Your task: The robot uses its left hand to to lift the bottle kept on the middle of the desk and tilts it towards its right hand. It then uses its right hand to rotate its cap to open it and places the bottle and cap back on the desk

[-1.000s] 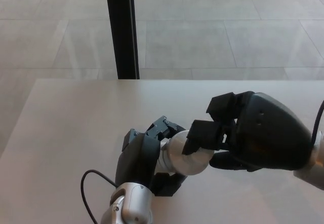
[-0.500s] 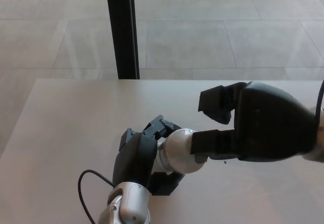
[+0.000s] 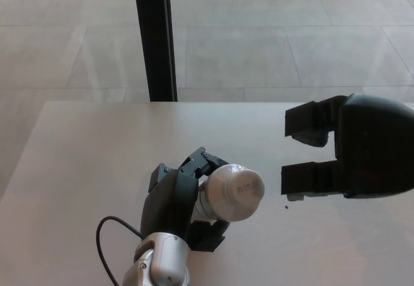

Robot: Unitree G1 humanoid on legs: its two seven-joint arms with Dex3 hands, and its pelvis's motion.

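Note:
A white bottle [image 3: 229, 192] is held above the desk [image 3: 84, 156] by my left hand [image 3: 171, 198], which is shut around its body. It is tilted, with its round capped end [image 3: 244, 186] facing my right side. To the right, clear of the bottle, my right hand [image 3: 362, 147] hovers open. Its upper fingers [image 3: 310, 121] and lower finger [image 3: 307, 177] stand apart with nothing visible between them. The lower part of the bottle is hidden inside my left hand.
A black vertical post [image 3: 154, 37] stands behind the desk's far edge, with tiled floor beyond it. A black cable [image 3: 107, 234] loops by my left wrist. A tiny dark speck [image 3: 285, 206] lies on the desk under my right hand.
My right hand has let go of the bottle's capped end and pulled back to the right, its fingers spreading. The left hand and bottle have hardly moved.

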